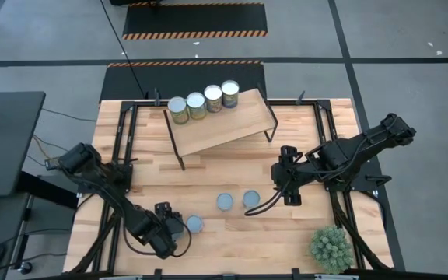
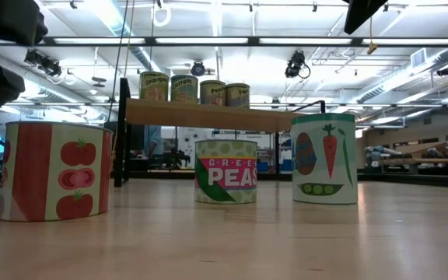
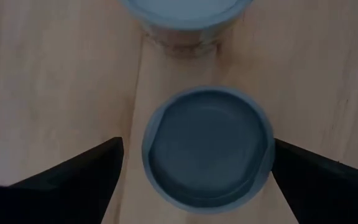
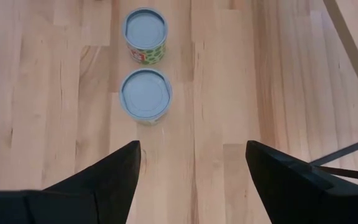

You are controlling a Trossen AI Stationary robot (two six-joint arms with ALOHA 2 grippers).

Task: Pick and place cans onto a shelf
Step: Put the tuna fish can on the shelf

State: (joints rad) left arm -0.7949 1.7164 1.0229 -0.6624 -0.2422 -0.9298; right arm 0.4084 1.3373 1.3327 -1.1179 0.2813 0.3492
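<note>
- Left gripper (image 1: 179,228) hung just over the can left of the tomato can (image 1: 195,224) near the worktop's (image 1: 232,241) front edge, fingers (image 3: 86,171) spread wide either side of its lid, nothing held yet.
- Right gripper (image 1: 289,183) waited open and empty, near the carrot can (image 1: 251,200) and peas can (image 1: 224,202).
- Four tall cans (image 1: 205,99) already stood on the shelf (image 1: 232,124).
- Cans looked rigid and smooth-sided, probably weighty if full; best pinched mid-wall, square across the widest part, so they don't slip.

4 tall cans (image 1: 204,100) stand on the shelf (image 1: 232,124); 4 short cans (image 1: 225,202) on the tabletop.
</note>
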